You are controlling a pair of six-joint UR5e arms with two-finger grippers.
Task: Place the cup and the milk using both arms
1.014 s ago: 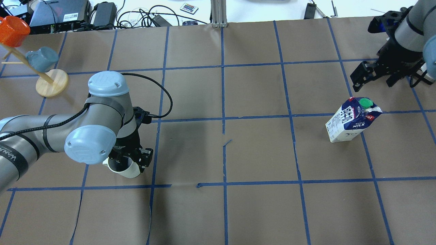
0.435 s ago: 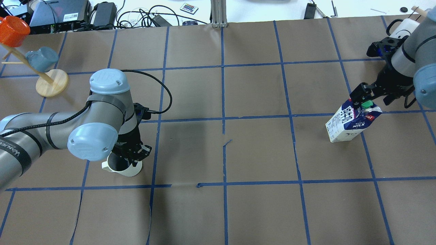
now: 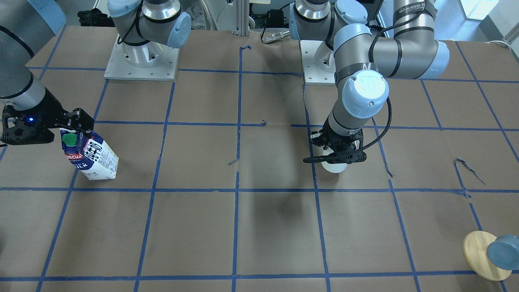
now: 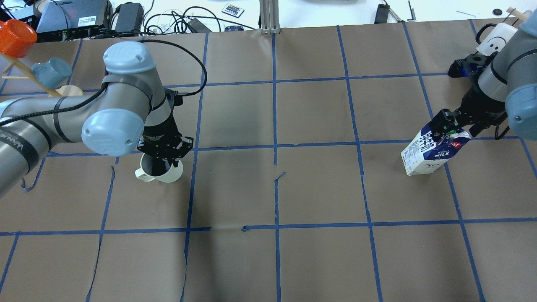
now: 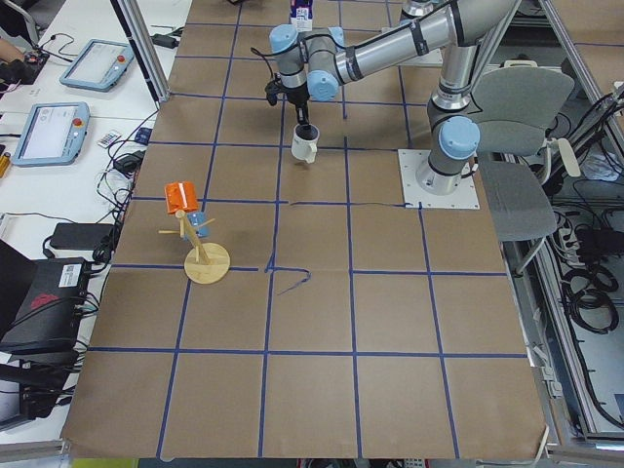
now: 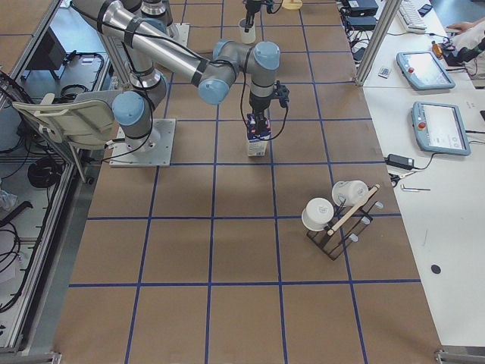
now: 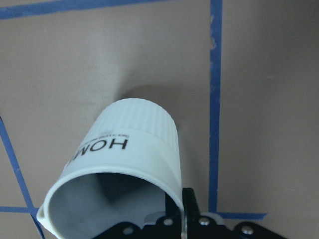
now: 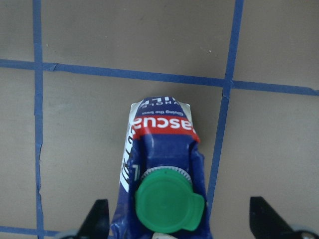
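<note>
The white cup (image 4: 164,173) hangs from my left gripper (image 4: 165,156), which is shut on its rim, one finger inside. In the left wrist view the cup (image 7: 124,159) shows its "HOME" lettering and appears held just above the paper. In the front view the cup (image 3: 334,166) is under the left gripper (image 3: 336,152). The milk (image 4: 432,153) stands upright at the right. My right gripper (image 4: 451,125) is open, its fingers (image 8: 98,219) on either side of the carton's green cap (image 8: 167,201), apart from it. The milk (image 3: 95,158) is also in the front view.
A wooden mug tree (image 4: 69,90) with an orange cup (image 4: 16,37) and a blue cup (image 4: 50,71) stands at the far left. A rack with white mugs (image 6: 337,216) is at the far right. The brown paper has blue tape lines and small tears (image 4: 279,175).
My left gripper has carried the cup away from the robot, towards the far tape line of the same square. My right gripper has come down around the milk's top.
</note>
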